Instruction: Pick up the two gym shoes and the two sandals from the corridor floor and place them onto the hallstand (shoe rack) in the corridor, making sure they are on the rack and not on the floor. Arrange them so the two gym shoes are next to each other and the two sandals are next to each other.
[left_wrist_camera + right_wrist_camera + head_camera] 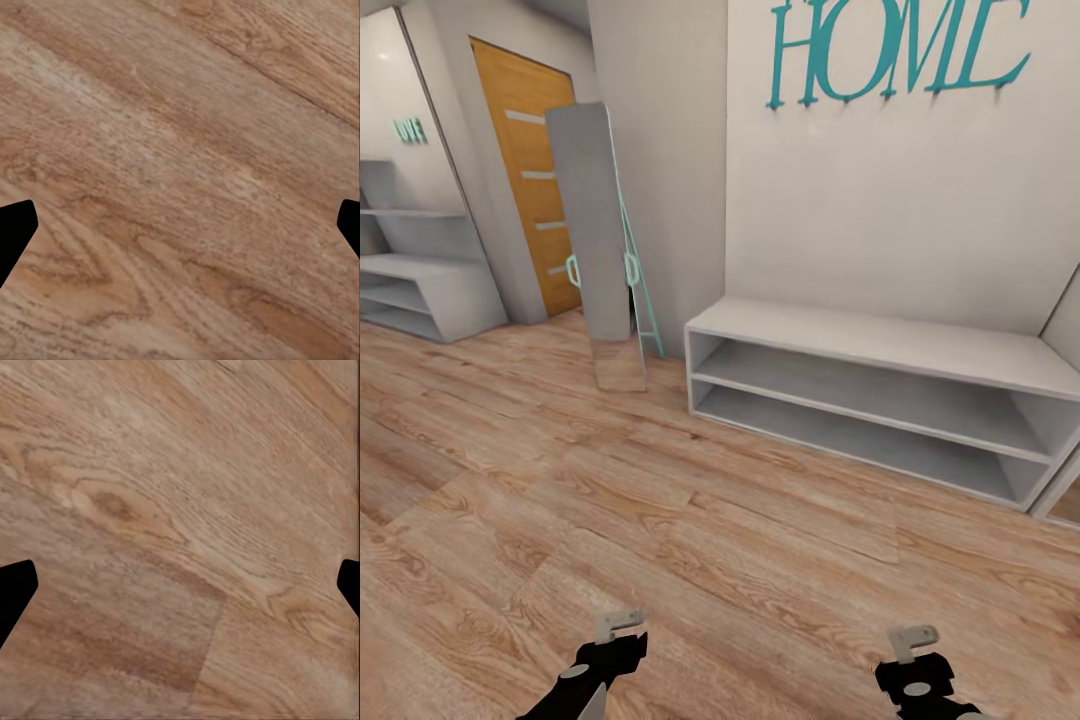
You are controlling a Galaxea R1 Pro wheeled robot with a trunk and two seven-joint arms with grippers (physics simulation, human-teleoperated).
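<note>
The hallstand (pixel 880 342), a low pale grey-white unit with two open shelves, stands against the wall at the right in the head view. Its top and both shelves are bare. The gym shoes and the sandals are out of view. My left gripper (pixel 622 628) and right gripper (pixel 912 640) hang low at the near edge of the head view, over the corridor floor (pixel 660 520). In the wrist views the left gripper (pixel 180 232) and the right gripper (pixel 180 592) are open, with bare wood planks between their dark fingertips.
A tall grey mirror (pixel 600 240) on a teal frame leans at the wall corner just left of the hallstand. A wooden door (pixel 530 170) and another grey shelf unit (pixel 420 290) lie further back on the left. Teal letters (pixel 900 50) hang on the wall.
</note>
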